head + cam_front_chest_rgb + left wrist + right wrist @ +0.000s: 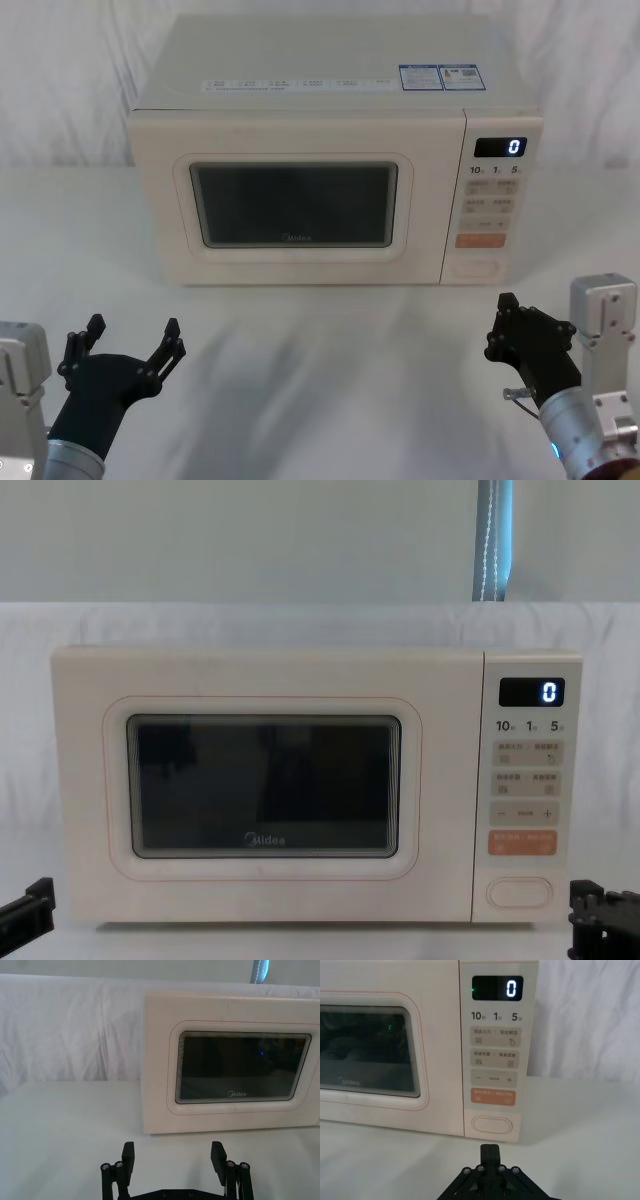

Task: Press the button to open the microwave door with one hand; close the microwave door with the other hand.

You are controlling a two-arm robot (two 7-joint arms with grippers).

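Note:
The cream microwave (335,100) stands at the back of the white table with its door (295,210) shut flat against the body. The dark window shows the Midea logo (237,1094). On the control panel, the pill-shaped button (492,1125) sits lowest, under the orange key (493,1097); the same button (519,892) is seen from the chest and from the head as button (477,268). My right gripper (490,1149) is shut, a short way in front of the button and below it, not touching. My left gripper (132,338) is open at the near left, well short of the door.
White cloth covers the table (320,350) and the wall behind. The blue display (512,147) reads 0. Open table lies between both grippers and the microwave front.

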